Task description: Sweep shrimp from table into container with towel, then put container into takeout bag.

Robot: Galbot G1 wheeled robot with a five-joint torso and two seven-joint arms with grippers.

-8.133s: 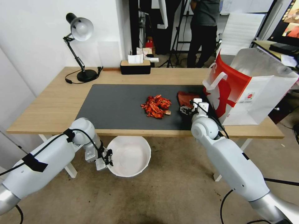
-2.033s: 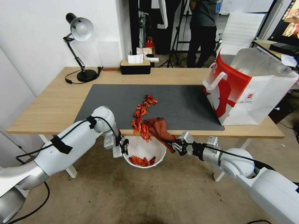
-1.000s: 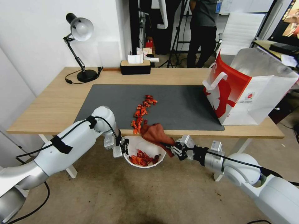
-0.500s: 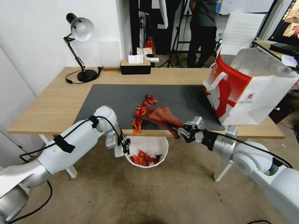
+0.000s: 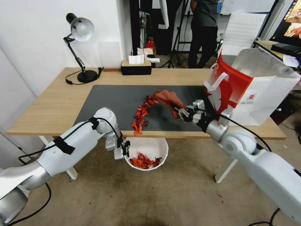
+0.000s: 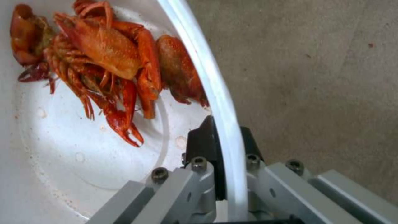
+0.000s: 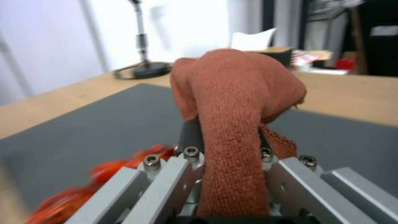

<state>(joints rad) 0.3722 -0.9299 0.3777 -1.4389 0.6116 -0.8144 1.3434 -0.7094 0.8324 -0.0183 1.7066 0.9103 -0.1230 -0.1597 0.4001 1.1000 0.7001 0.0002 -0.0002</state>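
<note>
A line of red-orange shrimp [image 5: 142, 114] runs down the dark mat toward the near edge of the table [image 5: 47, 106]. More shrimp [image 6: 108, 62] lie in the white container [image 5: 158, 147], held below the table edge by my left gripper [image 5: 124, 150], shut on the container's rim [image 6: 222, 124]. My right gripper [image 5: 179, 111] is over the mat, shut on the rust-red towel [image 5: 167, 97], which hangs bunched at the far end of the shrimp line. The towel [image 7: 236, 102] fills the gap between the jaws. The takeout bag [image 5: 250, 91] stands open at the table's right end.
A desk lamp [image 5: 80, 47] and a black tissue box [image 5: 136, 66] stand along the table's far edge. The bag is close to the right arm's elbow side. A person stands in the room behind. Bare floor lies under the container.
The right gripper has swung the towel up from the container at the table edge and back over the mat to the far end of the shrimp line. The container holds steady.
</note>
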